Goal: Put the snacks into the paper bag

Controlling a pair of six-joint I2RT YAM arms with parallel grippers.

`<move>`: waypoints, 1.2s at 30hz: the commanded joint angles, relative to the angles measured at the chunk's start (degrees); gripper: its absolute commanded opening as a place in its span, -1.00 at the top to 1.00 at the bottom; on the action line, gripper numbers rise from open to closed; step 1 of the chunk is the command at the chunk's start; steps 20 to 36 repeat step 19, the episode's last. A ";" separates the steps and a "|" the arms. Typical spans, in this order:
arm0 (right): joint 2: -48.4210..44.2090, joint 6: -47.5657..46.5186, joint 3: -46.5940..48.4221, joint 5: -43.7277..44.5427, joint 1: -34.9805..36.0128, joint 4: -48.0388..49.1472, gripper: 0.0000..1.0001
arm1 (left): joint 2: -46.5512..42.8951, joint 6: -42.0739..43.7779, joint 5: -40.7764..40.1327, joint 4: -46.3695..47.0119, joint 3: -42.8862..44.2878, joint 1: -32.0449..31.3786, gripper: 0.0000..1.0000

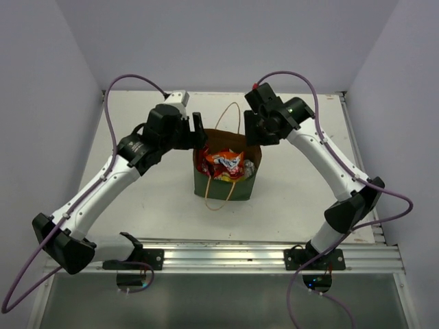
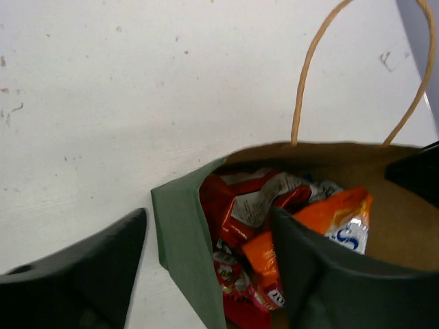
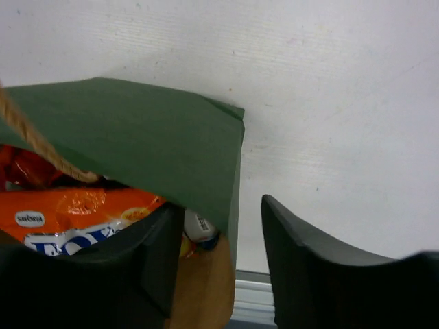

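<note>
The dark green paper bag (image 1: pixel 233 188) stands upright mid-table with its back tan cord handle (image 1: pixel 230 113) up. Snacks fill it: an orange bag (image 1: pixel 228 163) lies on top of red packets. My left gripper (image 1: pixel 199 133) is open at the bag's left rim. In the left wrist view (image 2: pixel 209 267) the green wall (image 2: pixel 182 240) lies between the fingers, one outside, one inside against the orange bag (image 2: pixel 339 212) and red packets (image 2: pixel 230 205). My right gripper (image 1: pixel 255 133) is open at the right rim. In the right wrist view (image 3: pixel 219 267) it straddles the wall's corner (image 3: pixel 230 171), beside the orange bag (image 3: pixel 75 212) and a small white-blue packet (image 3: pixel 199 226).
The white table (image 1: pixel 295 185) lies between white walls on three sides. An aluminium rail (image 1: pixel 260 255) with the arm bases runs along the near edge. The front handle loop (image 1: pixel 218 199) hangs down the bag's near face.
</note>
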 commanded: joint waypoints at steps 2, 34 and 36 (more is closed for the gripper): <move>-6.94 0.14 0.09 4.32 0.27 6.39 -0.18 | -4.99 0.63 -5.11 6.10 1.75 -0.94 -0.99; -16.35 0.41 -16.34 24.32 -11.74 9.90 -0.47 | -0.87 8.80 -8.64 16.29 5.19 15.56 -0.99; -16.35 0.41 -16.34 24.32 -11.74 9.90 -0.47 | -0.87 8.80 -8.64 16.29 5.19 15.56 -0.99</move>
